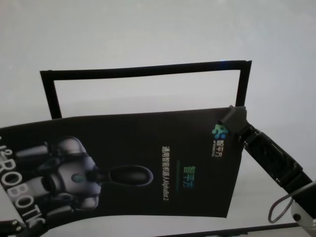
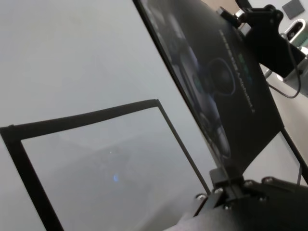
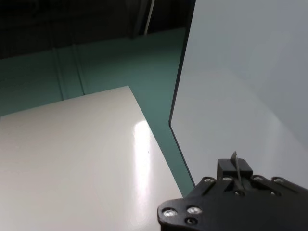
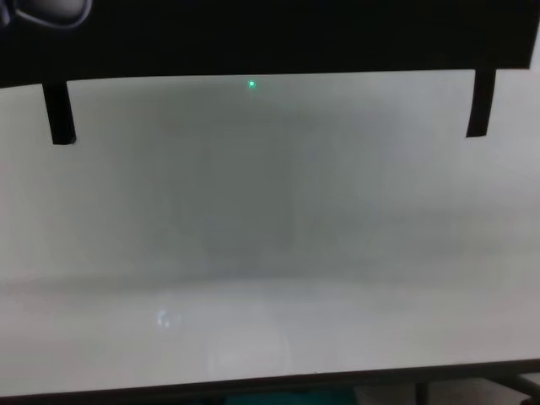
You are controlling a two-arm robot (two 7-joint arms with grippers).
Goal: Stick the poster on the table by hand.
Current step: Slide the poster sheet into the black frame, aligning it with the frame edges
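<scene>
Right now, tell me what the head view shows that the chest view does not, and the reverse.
Only the head view shows the poster's printed face, with its robot image and lettering, and the right gripper shut on its far right corner. It also shows the far bar of the black tape frame on the table.

Only the chest view shows the bare white surface under the lifted sheet.

Both show the poster held up off the table and the frame's two side strips.
</scene>
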